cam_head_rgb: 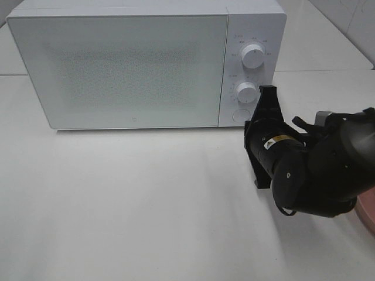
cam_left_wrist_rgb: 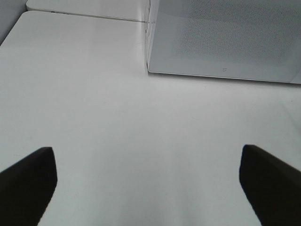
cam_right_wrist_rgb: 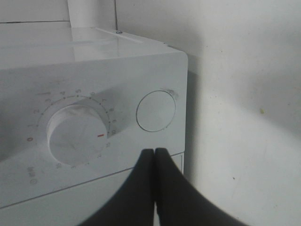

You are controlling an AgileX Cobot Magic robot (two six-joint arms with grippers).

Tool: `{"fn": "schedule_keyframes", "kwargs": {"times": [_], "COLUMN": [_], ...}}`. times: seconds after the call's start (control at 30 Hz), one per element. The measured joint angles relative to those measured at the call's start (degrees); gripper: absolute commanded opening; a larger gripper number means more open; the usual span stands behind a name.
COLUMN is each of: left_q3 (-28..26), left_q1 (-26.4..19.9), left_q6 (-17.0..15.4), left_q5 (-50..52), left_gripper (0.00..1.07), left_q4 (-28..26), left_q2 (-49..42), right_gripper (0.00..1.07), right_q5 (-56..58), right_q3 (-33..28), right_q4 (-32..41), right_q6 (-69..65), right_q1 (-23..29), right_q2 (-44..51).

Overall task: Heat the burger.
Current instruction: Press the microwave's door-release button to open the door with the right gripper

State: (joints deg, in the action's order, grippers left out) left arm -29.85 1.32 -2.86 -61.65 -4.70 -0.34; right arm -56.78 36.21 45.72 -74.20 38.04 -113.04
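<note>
On your left, the left gripper (cam_left_wrist_rgb: 146, 155) hangs with its fingers spread wide over the white table (cam_left_wrist_rgb: 117, 94), facing the microwave (cam_head_rgb: 117, 64), whose door is closed. Further right, your right gripper (cam_right_wrist_rgb: 154, 153) has its fingers pressed together on nothing, tips just beside the round button (cam_right_wrist_rgb: 156, 111) near the lower dial (cam_right_wrist_rgb: 77, 136). You cannot tell from these views where the burger is.

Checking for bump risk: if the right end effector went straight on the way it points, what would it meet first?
Most likely the microwave's control panel, between the lower dial and the round button. The shut right end effector looks very near it, though depth is unclear.
</note>
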Motion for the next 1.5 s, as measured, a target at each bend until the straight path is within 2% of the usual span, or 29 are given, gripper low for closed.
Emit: {"fn": "schedule_keyframes", "kwargs": {"times": [0.2,0.53,1.07,1.5], "left_q3": [0.0,0.0,0.0,0.0], "left_q1": [0.0,0.0,0.0,0.0], "left_q6": [0.0,0.0,0.0,0.0], "left_q5": [0.0,0.0,0.0,0.0], "left_gripper": [0.98,0.98,0.98,0.98], "left_q4": [0.0,0.0,-0.06,-0.06], "left_q2": [0.0,0.0,0.0,0.0], "right_gripper": [0.0,0.0,0.0,0.0], "right_q5": [2.18,4.13,3.84,3.09], "right_q3": [3.38,8.94,13.06,13.87], "right_q4": [-0.46,-0.92,-0.29,2.35], "right_q6": [0.97,1.43,2.01,2.81], "right_q1": [-2.12,-2.46,-4.93,-5.56], "right_q2": [-2.41,-6.36,-9.63,-10.54]}}
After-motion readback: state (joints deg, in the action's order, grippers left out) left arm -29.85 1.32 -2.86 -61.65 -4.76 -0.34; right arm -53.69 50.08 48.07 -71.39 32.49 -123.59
